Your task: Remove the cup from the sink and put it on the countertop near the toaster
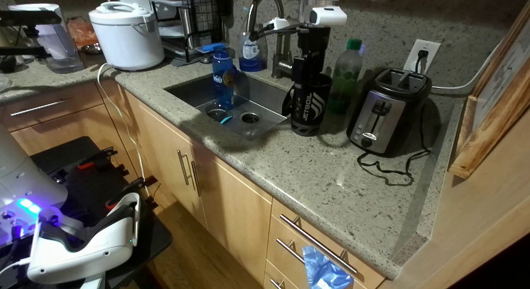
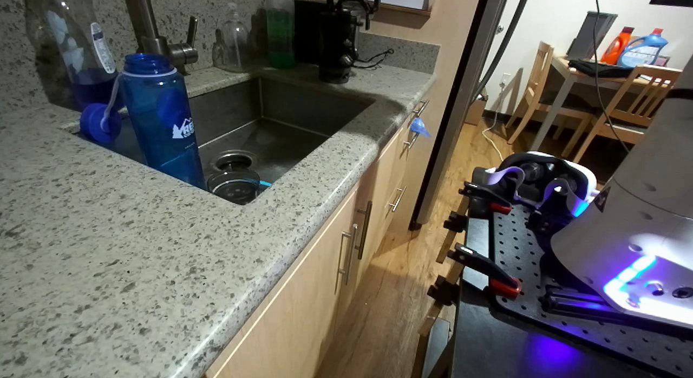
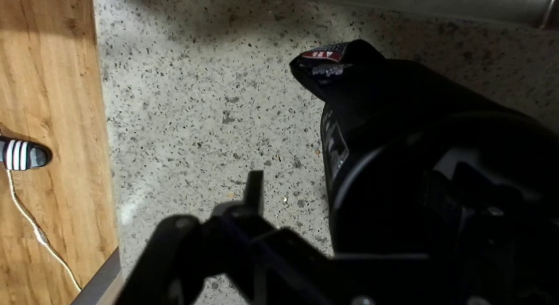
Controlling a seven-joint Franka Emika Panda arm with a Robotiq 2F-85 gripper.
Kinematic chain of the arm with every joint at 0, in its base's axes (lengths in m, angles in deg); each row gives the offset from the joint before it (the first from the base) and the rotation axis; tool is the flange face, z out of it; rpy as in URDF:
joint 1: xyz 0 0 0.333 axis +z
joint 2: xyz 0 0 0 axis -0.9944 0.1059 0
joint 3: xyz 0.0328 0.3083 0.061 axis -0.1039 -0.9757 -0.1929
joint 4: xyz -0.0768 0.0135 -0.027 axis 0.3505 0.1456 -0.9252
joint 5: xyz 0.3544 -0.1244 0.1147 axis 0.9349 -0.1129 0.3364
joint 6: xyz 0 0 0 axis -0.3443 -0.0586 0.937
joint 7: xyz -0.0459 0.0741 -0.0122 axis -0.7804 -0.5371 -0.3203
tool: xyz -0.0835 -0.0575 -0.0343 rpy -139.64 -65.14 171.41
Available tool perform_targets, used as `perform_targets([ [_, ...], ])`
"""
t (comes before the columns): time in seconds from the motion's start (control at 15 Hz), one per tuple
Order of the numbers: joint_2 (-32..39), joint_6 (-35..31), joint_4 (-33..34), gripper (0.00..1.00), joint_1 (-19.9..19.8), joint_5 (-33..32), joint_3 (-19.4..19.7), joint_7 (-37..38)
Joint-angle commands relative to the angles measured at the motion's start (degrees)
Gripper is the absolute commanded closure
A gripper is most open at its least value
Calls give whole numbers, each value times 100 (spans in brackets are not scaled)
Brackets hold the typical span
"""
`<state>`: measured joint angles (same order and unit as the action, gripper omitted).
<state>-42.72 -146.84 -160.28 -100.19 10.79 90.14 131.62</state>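
The black cup (image 1: pixel 310 107) with JETBOIL lettering stands upright on the speckled countertop (image 1: pixel 314 177), between the sink (image 1: pixel 265 92) and the silver-and-black toaster (image 1: pixel 374 127). In an exterior view the cup (image 2: pixel 334 53) shows dark beyond the sink (image 2: pixel 308 104). My gripper (image 1: pixel 308 67) is at the cup's rim, pointing down. In the wrist view the gripper (image 3: pixel 356 178) is open: the left finger is outside the cup (image 3: pixel 401 95), apart from its wall, and the other finger appears inside the mouth. The cup's inside is too dark to see clearly.
A green bottle (image 1: pixel 347 75) stands behind the cup. A blue bottle (image 1: pixel 223 80) stands in the sink by the faucet (image 1: pixel 281 53). The toaster's black cord (image 1: pixel 389 169) lies on the counter. A wooden frame (image 1: pixel 488 111) is at the right.
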Motion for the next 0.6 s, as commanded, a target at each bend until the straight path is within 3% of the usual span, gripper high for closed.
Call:
perform_targets([
  [0.0,-256,153,-117,0,-1,103,1,100],
  [0.53,-1194,-4,-592,0,91,37,-9,-39],
])
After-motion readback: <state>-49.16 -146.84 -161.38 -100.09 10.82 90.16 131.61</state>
